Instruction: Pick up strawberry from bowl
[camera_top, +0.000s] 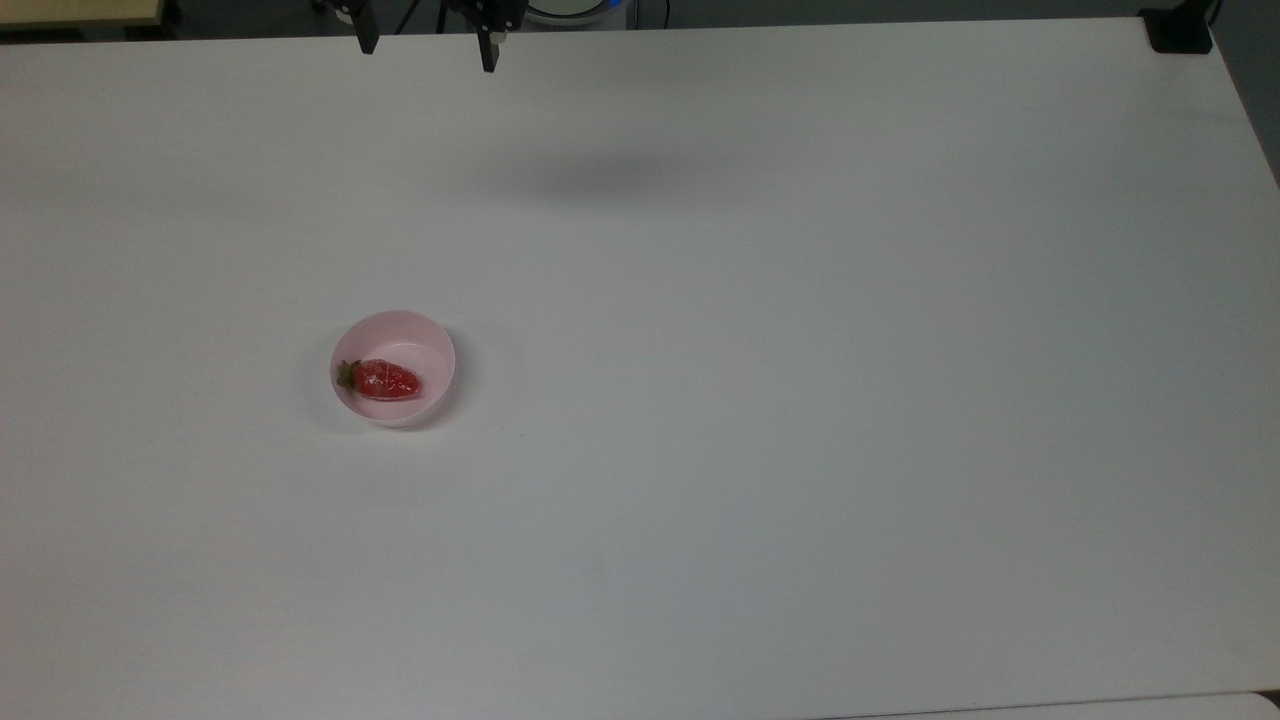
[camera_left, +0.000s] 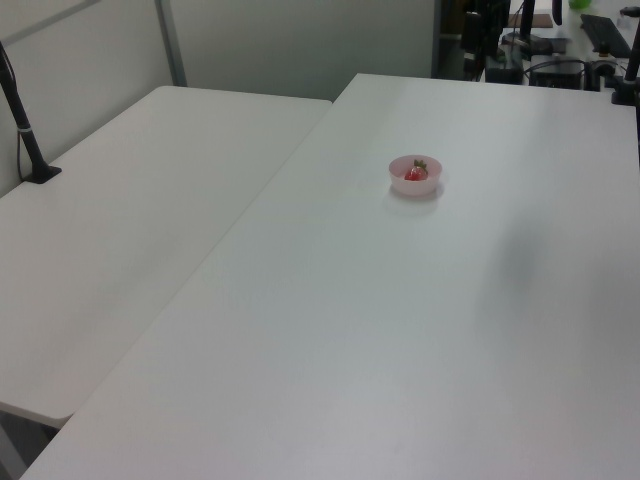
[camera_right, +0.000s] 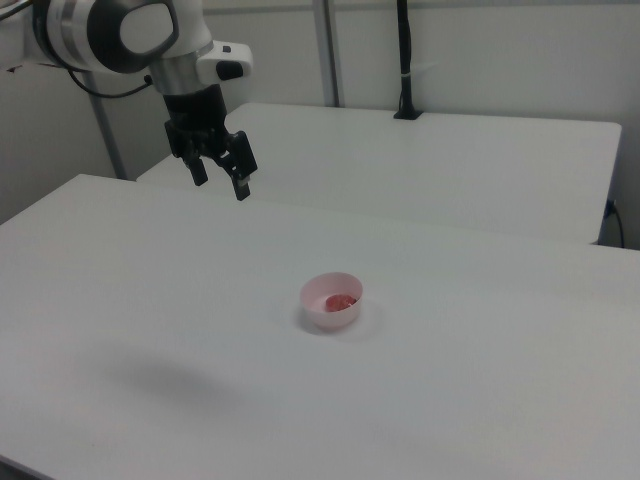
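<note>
Top view puts our gripper (camera_top: 428, 50), jaws apart and empty, at the far edge, well beyond the strawberry (camera_top: 384, 379) lying left-right in the pink bowl (camera_top: 440, 345), leafy cap leftward.

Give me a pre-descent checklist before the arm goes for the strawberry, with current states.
1. Strawberry inside the bowl: ok, lying on its side, leafy cap toward the top view's left.
2. Gripper open: ok, fingers spread apart, nothing held.
3. Gripper above the bowl: not ok, it hangs high and away toward the right view's left.
4. Table around the bowl free of obstacles: ok.
5. Bowl upright: ok.
6. Finger spread fits inside the rim: cannot tell.
</note>
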